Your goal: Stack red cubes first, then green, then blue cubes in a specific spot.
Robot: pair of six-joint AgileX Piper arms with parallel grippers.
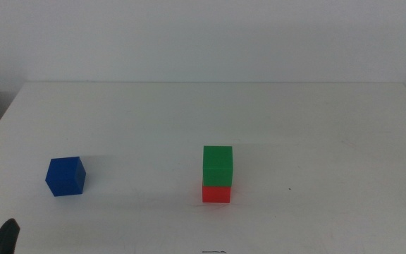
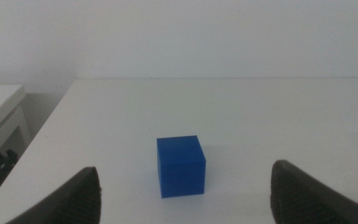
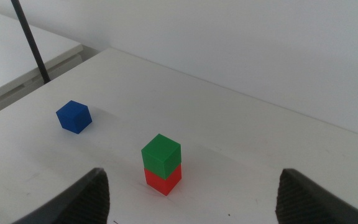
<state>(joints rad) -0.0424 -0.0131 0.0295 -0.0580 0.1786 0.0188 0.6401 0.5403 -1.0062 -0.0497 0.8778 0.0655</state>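
The green cube point(image 1: 218, 165) sits squarely on top of the red cube point(image 1: 216, 193) near the middle of the white table; the right wrist view shows the same pair, green cube point(image 3: 161, 153) over red cube point(image 3: 163, 178). Alone at the left lies the blue cube point(image 1: 65, 176), also seen as blue cube point(image 2: 180, 165) and blue cube point(image 3: 74, 116). My left gripper point(image 2: 185, 202) is open, just short of the blue cube and facing it; only its tip point(image 1: 4, 238) shows at the bottom left corner. Well back from the stack, my right gripper point(image 3: 191, 199) stands open.
The white table point(image 1: 316, 127) ends at a far edge against a pale wall. A low white shelf point(image 2: 2, 115) stands beyond the table's left side, with a thin dark pole point(image 3: 31, 41) rising near it.
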